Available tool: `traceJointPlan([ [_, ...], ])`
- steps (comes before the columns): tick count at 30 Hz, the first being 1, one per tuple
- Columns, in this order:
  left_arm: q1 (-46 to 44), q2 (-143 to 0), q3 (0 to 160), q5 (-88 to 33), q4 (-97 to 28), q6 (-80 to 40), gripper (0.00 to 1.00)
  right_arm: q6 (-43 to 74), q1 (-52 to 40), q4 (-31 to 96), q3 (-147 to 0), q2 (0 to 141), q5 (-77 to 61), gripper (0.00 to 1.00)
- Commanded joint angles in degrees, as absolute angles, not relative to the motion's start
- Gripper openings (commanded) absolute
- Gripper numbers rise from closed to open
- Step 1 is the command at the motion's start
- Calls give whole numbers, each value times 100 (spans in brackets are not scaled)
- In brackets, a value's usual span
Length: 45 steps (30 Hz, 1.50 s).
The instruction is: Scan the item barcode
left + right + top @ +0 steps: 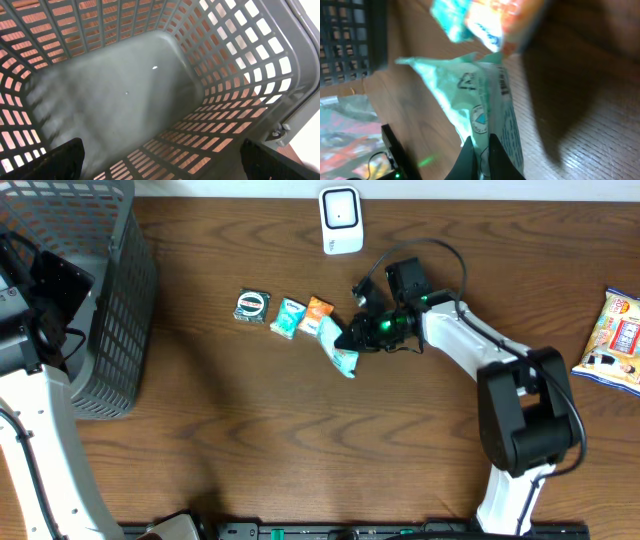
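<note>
We pinch a thin, soft packet in front of the scanner.
Our right gripper (480, 150) has its jaws pressed together on one end of the packet (492, 105). It looks light and crinkly and may bend or slip, so a hold by the edge seems best. Three snacks (290, 316) lie close beside it. The way to the scanner (341, 220) is open. Our left gripper (162, 162) is spread wide over the basket (240, 75).

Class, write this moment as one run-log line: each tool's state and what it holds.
right tool: shut on teal packet | left tool: open, above basket | scanner: apart from packet
</note>
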<state>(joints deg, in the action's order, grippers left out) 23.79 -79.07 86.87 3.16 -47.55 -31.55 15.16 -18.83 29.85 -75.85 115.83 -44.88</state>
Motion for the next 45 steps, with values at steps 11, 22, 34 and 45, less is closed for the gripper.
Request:
traceJointPlan([
  [11,2399,-7909,8722,368,-4755,-3181,98,1756,-1367,3940,-7634,11771,-1592,17],
  [22,2399,-7909,8722,370,-4755,-3181,98,1476,-1391,4919,-8809,11452,-1247,15],
  [34,2399,-7909,8722,370,-4755,-3181,98,1179,-2729,4812,-8792,11450,-495,1],
  [45,2399,-7909,8722,368,-4755,-3181,98,1367,-3114,4021,-7653,11454,226,1],
])
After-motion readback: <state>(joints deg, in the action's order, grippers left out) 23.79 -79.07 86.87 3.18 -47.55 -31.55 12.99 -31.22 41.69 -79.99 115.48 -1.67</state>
